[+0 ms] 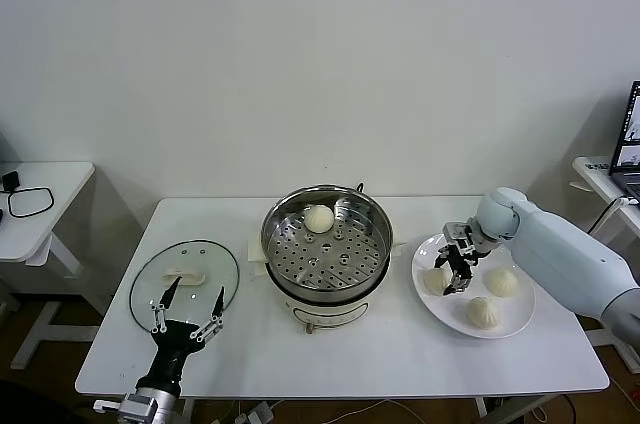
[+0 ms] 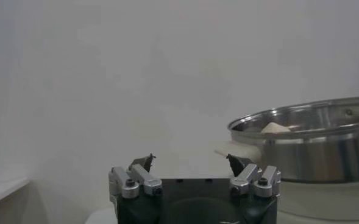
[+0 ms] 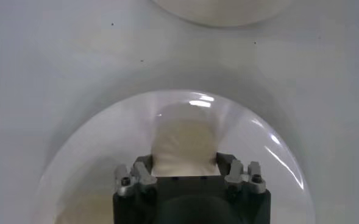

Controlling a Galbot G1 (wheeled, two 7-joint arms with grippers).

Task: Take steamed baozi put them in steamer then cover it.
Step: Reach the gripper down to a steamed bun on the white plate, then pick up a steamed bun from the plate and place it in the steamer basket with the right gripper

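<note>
The steamer [image 1: 272, 240] stands mid-table with one baozi [image 1: 319, 218] on its perforated tray. Three more baozi lie on the white plate [image 1: 455, 306] to its right. My right gripper [image 1: 455, 270] is down over the plate's left bun [image 1: 435, 281]. In the right wrist view its fingers [image 3: 144, 165] are on both sides of that bun [image 3: 185, 140], but the gripper [image 3: 185, 162] is still closing on it. My left gripper [image 1: 186, 314] rests open and empty at the near left, over the edge of the glass lid [image 1: 215, 269]. From the left wrist view the gripper [image 2: 190, 161] faces the wall, with the steamer [image 2: 313, 149] off to the right.
The glass lid with its white knob [image 1: 184, 276] lies flat on the table left of the steamer. A side table [image 1: 40, 194] stands far left and a laptop [image 1: 630, 144] far right. The plate [image 3: 100, 149] sits close to the steamer's base [image 3: 222, 9].
</note>
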